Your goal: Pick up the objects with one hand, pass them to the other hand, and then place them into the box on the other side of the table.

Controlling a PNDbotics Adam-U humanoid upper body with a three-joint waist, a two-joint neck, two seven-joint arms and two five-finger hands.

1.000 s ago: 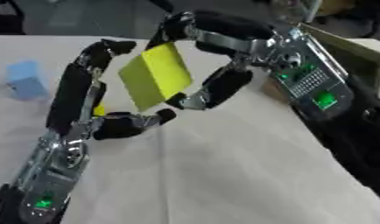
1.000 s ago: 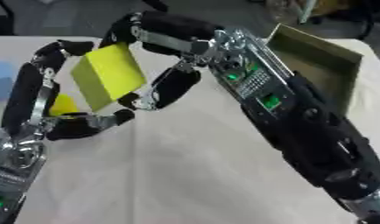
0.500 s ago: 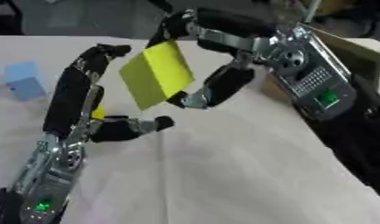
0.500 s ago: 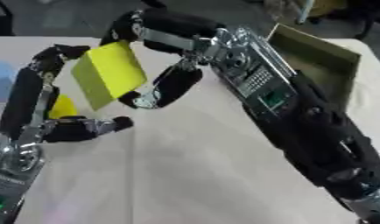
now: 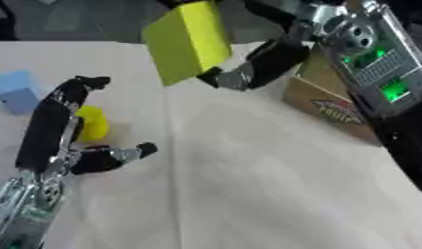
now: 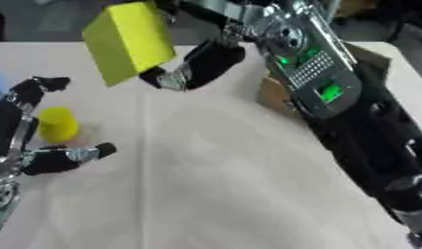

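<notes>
A yellow-green block (image 5: 187,40) hangs in the air near the top of the view, with my right hand (image 5: 253,68) shut on it, thumb below and fingers over its top. The cardboard box (image 5: 326,98) stands on the table at the right, just behind that hand. My left hand (image 5: 65,133) sits lower left over the table, open and holding nothing. A small yellow cup-shaped object (image 5: 91,123) stands on the table beside the left hand's fingers. A light blue block (image 5: 17,91) lies at the far left.
The white table (image 5: 248,185) stretches bare across the middle and lower right. My right forearm (image 6: 333,97) with green lights crosses the upper right, partly hiding the box. Dark background lies past the table's far edge.
My left hand has let go of the yellow-green block and dropped to the lower left. The right hand has lifted the block up and toward the right. The camera view has also shifted.
</notes>
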